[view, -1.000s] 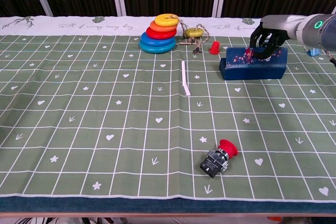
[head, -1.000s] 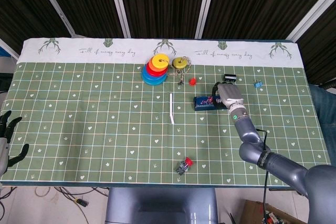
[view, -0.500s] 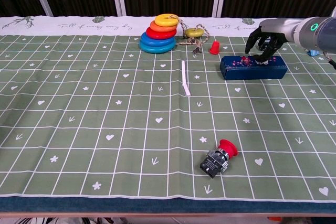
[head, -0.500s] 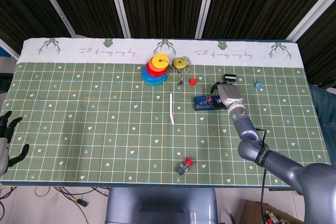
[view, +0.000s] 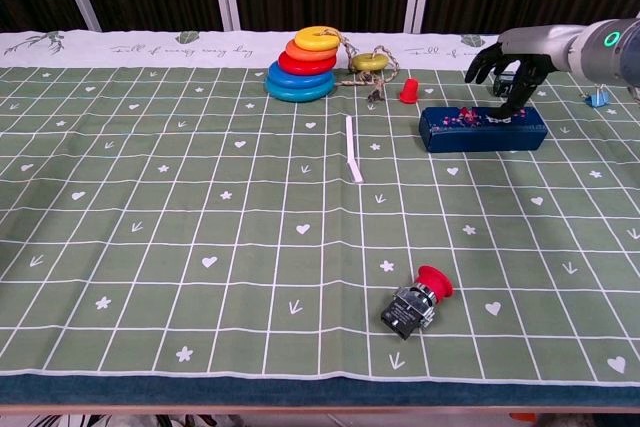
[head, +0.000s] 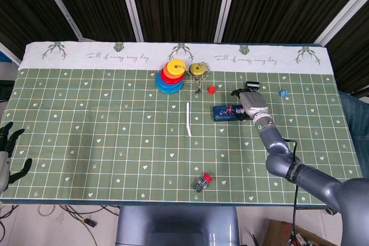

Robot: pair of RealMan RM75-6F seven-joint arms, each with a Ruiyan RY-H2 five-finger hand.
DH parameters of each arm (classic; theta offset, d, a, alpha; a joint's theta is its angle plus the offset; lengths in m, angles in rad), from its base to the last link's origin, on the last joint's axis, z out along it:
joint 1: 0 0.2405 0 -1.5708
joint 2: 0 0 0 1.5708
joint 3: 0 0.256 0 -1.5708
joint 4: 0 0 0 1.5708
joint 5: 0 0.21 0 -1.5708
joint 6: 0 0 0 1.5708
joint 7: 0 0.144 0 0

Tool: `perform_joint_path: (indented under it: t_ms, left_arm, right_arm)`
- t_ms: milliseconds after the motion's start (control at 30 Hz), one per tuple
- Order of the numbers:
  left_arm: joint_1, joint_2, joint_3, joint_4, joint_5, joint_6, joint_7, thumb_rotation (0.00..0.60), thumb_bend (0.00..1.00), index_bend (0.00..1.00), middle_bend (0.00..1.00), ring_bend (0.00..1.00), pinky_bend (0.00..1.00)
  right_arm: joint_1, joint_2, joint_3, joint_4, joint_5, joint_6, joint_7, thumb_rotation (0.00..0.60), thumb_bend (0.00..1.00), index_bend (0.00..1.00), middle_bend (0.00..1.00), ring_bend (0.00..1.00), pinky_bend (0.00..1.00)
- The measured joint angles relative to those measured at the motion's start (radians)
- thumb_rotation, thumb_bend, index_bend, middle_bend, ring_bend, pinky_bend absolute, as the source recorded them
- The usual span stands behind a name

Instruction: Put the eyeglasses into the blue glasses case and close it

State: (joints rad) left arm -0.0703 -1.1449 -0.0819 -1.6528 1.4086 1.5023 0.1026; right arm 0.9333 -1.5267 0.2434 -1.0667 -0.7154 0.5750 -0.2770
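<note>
The blue glasses case (view: 483, 128) lies closed and flat at the right of the table, with a floral pattern on its lid; it also shows in the head view (head: 228, 111). No eyeglasses show in either view. My right hand (view: 505, 65) hovers over the case's right half with its fingers spread and nothing in them; one fingertip reaches down close to the lid. In the head view this right hand (head: 245, 96) sits just behind the case. My left hand (head: 7, 149) rests open at the table's near left edge, far from the case.
A stack of coloured rings (view: 305, 65) and a yellow disc on a string (view: 369, 60) stand at the back. A red cone (view: 408, 90) sits left of the case. A white stick (view: 353, 148) lies mid-table, a red push-button (view: 415, 302) near the front, a small blue piece (view: 597, 98) far right.
The case, its lid partly raised under my right hand earlier, now lies flat and closed. My right hand has lifted off it and spread its fingers. The left hand has not moved.
</note>
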Motion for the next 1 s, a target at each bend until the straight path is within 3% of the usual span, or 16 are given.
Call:
perform_joint_path:
  t_ms: [300, 1000]
  left_arm:
    - [0.003, -0.001, 0.001, -0.002, 0.0, 0.004, 0.003, 0.6, 0.31, 0.14, 0.0, 0.0, 0.0]
    - [0.0, 0.0, -0.001, 0.0, -0.004, -0.002, 0.004, 0.6, 0.32, 0.14, 0.0, 0.0, 0.0]
  right_arm:
    - [0.006, 0.004, -0.053, -0.019, 0.041, -0.005, -0.037, 0.6, 0.31, 0.24, 0.18, 0.1, 0.2]
    - [0.011, -0.035, -0.057, 0.037, 0.043, 0.002, -0.003, 0.6, 0.42, 0.36, 0.26, 0.1, 0.2]
